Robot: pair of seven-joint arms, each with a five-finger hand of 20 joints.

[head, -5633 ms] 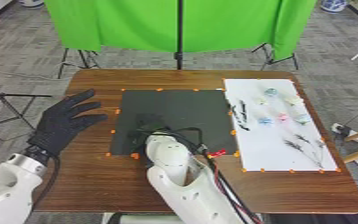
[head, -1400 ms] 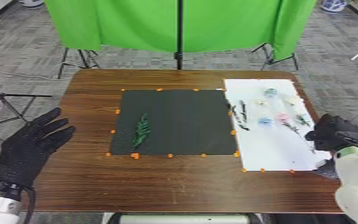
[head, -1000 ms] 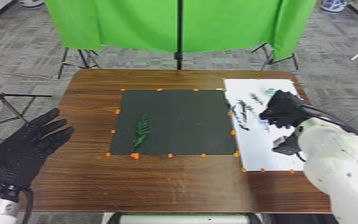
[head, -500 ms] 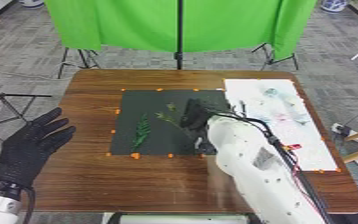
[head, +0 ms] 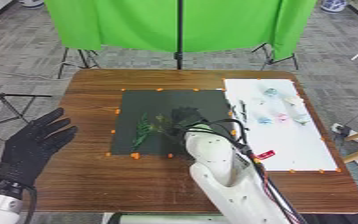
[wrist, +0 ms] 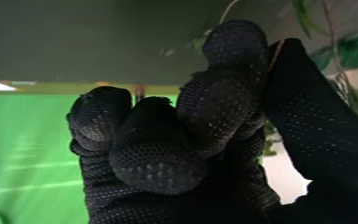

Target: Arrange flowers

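Pinching a thin stem (wrist: 276, 55) between thumb and finger, the right hand (head: 189, 116) was held over the dark mat (head: 180, 99), its other fingers curled in. By that hand a leafy sprig (head: 161, 121) was carried. In the head view its leaves were seen just to the left of the fingers, between the hand and a dark green frond (head: 143, 131). In the right wrist view the stem was nipped at the fingertips, with narrow green leaves (wrist: 302, 15) seen just beyond them. The sprig's exact heading could not be told, as it was blurred and partly covered by the hand; nor could it be told whether the mat was touched by it.

The frond was laid flat on the left part of the mat. Its long axis was set nearly straight away from the robot, with the stem end near and the tip far, turned slightly to the right.

The left hand (head: 35, 145) was held at the left side of the worktop (head: 87, 190), with its fingers extended and spread, well apart from the frond.

On the white sheet (head: 291, 157), to the right of the mat, blue flowers (head: 270, 92), a pink flower (head: 282, 118) and a pale flower (head: 294, 101) were laid out. Dark twigs (head: 244, 111) were placed near the sheet's left edge.
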